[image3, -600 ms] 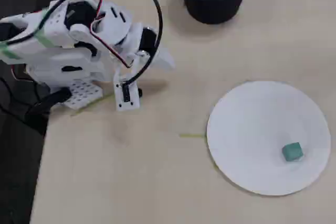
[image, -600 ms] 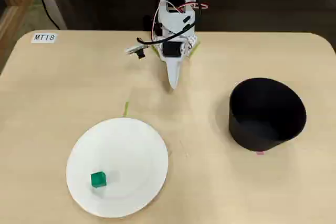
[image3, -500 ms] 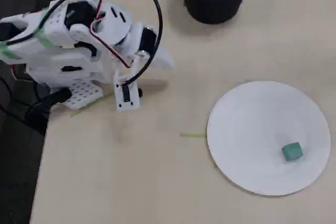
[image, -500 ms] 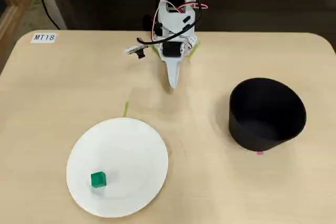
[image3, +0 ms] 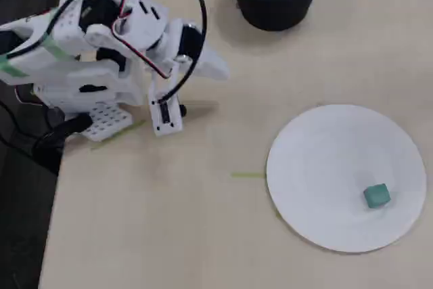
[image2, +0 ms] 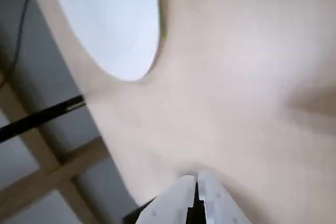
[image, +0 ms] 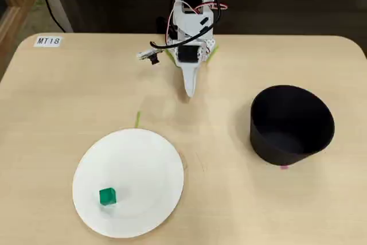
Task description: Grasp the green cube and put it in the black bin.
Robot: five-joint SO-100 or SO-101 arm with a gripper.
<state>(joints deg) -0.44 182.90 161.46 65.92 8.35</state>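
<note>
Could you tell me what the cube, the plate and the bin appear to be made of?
Cube: probably hard plastic, going by its glossy, saturated green faces. Plate: thin, flat, matte white, so likely paper, possibly foam. Bin: matte black with thin, smooth tapered walls, so plastic or coated card; I cannot tell which.

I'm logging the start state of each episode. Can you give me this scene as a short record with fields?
target: green cube, on the white plate, near its front-left edge in a fixed view
destination: black bin, upright, nothing visible inside
gripper: shut, holding nothing, low over bare table near the arm's base
other: green tape strip beside the plate; MT18 label in a corner
progress: cube not yet grasped
</note>
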